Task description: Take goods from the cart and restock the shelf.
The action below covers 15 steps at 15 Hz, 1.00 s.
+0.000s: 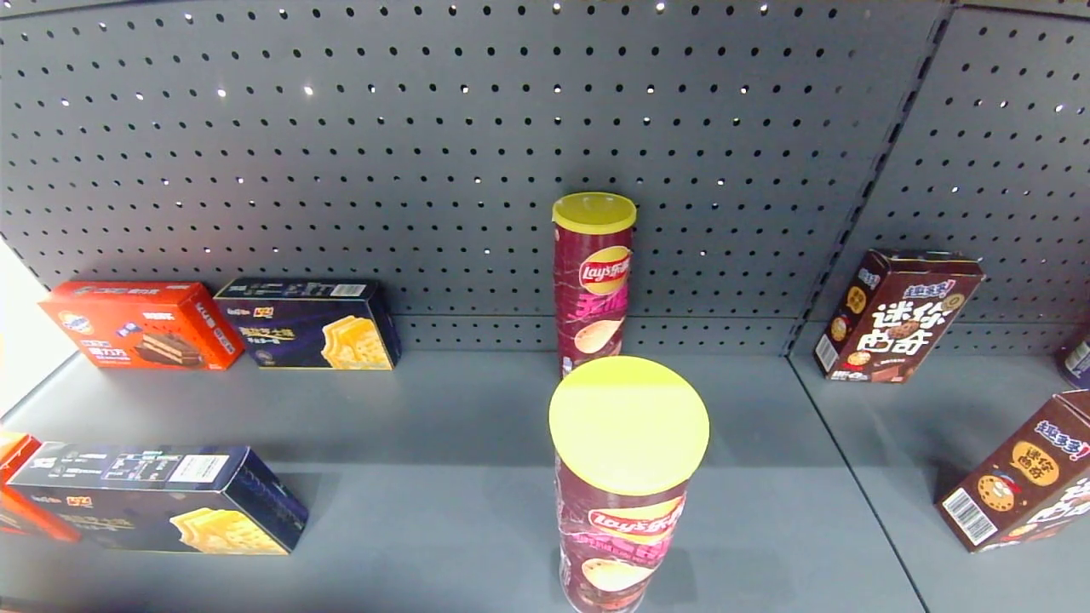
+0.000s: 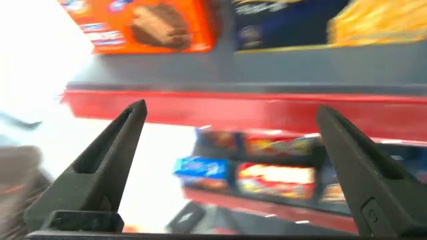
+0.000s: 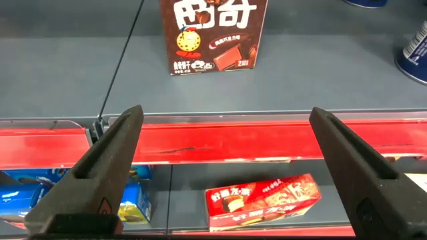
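So, what do the wrist views bring, starting at the left?

The left gripper (image 2: pixel 230 173) hangs before the front of the shelf (image 2: pixel 267 67), its fingers spread wide with nothing between them. Beyond them runs a red edge strip (image 2: pixel 233 110). An orange box (image 2: pixel 143 23) and a navy cracker box (image 2: pixel 313 23) sit above it, and blurred packs (image 2: pixel 267 177) lie on a lower level.

And the head view?

It gives the shelf top and the perforated back panel (image 1: pixel 426 128). At the back left, the orange box has the navy cracker box just beside it. A second navy box (image 1: pixel 162 498) lies at the front left, so that makes two navy and one orange. An orange sliver at the picture's edge I cannot identify.

Where are the cans?

There are two, in the middle of the shelf. The back chip can (image 1: pixel 593 281) stands near the panel. The front chip can (image 1: pixel 626 485) stands nearer the shelf's front, in line with it. Both are upright, long axis vertical, yellow lids up and labels facing outward.

And to the right?

Two brown cookie boxes stand in the next bay, the rear cookie box (image 1: pixel 894 315) and the front cookie box (image 1: pixel 1022 485).

And the right wrist view?

The right gripper (image 3: pixel 223 173) is spread wide and empty before the same red strip. One brown cookie box stands above it. Below lie a red box (image 3: pixel 263 200) and blue packs (image 3: pixel 20 197).
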Available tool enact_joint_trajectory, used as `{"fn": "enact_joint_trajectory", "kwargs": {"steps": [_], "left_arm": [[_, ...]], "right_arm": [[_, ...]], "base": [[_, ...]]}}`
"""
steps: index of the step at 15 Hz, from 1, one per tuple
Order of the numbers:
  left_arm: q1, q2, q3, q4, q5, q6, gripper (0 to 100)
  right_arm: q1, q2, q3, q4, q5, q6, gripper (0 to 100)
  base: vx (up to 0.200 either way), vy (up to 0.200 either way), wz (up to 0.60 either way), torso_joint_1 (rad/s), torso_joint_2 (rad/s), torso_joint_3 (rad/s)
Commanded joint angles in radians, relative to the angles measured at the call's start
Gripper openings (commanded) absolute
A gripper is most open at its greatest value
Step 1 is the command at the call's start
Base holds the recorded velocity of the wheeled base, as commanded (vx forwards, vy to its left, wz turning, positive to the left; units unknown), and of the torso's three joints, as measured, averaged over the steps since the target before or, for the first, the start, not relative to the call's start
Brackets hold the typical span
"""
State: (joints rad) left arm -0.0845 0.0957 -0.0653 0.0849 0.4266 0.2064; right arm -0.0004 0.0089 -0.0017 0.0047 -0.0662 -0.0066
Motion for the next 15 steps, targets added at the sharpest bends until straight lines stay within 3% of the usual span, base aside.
{"fn": "enact_joint_trajectory", "kwargs": {"steps": [1,2,3,4,6,7,9,13,15], "left_arm": [[0.169,0.03,-0.004,-0.007,-0.183,0.116,100],[0.144,0.007,-0.004,-0.008,-0.285,0.12,100],[0.126,-0.004,-0.005,-0.008,-0.325,0.12,100],[0.068,-0.047,-0.002,-0.008,-0.425,0.094,100],[0.077,-0.064,0.005,-0.008,-0.45,-0.033,100],[0.083,-0.08,0.015,-0.01,-0.456,-0.074,100],[0.083,-0.088,0.015,-0.01,-0.468,-0.093,100],[0.083,-0.088,0.015,-0.01,-0.483,-0.091,100],[0.083,-0.088,0.015,-0.01,-0.601,-0.116,100]], "right_arm": [[0.0,0.002,0.0,0.0,0.0,0.0,100],[0.0,0.002,0.0,0.0,0.0,-0.001,100],[0.0,0.002,0.0,0.0,0.0,0.0,100],[0.0,0.002,0.0,0.0,0.0,0.0,100],[0.0,0.002,0.0,0.0,0.0,-0.001,100],[0.0,0.002,0.0,0.0,0.0,-0.001,100],[0.0,0.002,0.0,0.0,0.0,0.0,100],[0.0,0.002,0.0,0.0,0.0,0.0,100],[0.0,0.002,0.0,0.0,0.0,0.0,100]], "base": [[0.0,0.0,0.0,0.0,0.0,0.0],[0.0,0.0,0.0,0.0,0.0,0.0],[0.0,0.0,0.0,0.0,0.0,0.0],[0.0,0.0,0.0,0.0,0.0,0.0],[0.0,0.0,0.0,0.0,0.0,0.0],[0.0,0.0,0.0,0.0,0.0,0.0],[0.0,0.0,0.0,0.0,0.0,0.0],[0.0,0.0,0.0,0.0,0.0,0.0],[0.0,0.0,0.0,0.0,0.0,0.0]]}}
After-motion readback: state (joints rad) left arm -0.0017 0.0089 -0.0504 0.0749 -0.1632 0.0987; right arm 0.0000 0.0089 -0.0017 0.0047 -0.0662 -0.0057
